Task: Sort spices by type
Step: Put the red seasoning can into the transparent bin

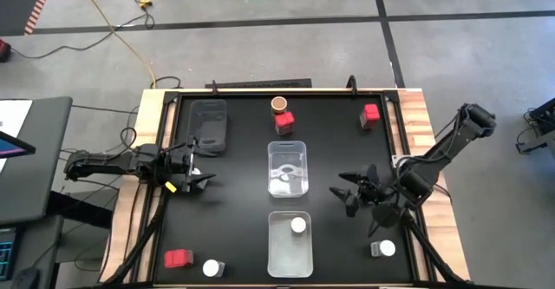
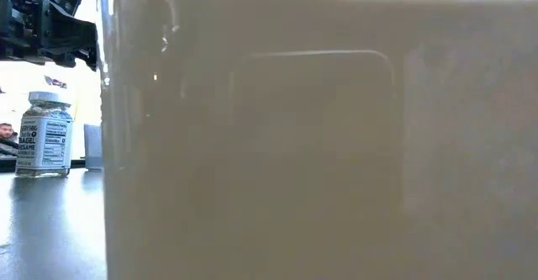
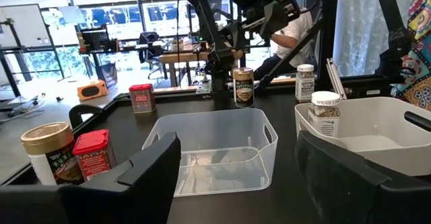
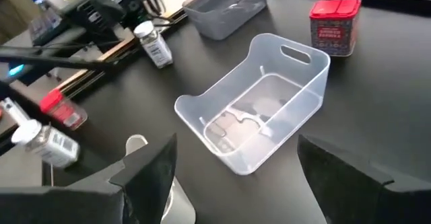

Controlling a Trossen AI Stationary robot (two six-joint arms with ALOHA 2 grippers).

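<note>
Right gripper open, spices upright

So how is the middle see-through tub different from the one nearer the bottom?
The middle tub has no spice jar in it; the near tub holds one white-lidded jar. The middle tub looks clear, while the near tub looks milkier white. Both are rectangular plastic tubs standing open side up on the black table.

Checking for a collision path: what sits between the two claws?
In the high view, the empty middle clear tub lies between the left claw and right claw.
</note>
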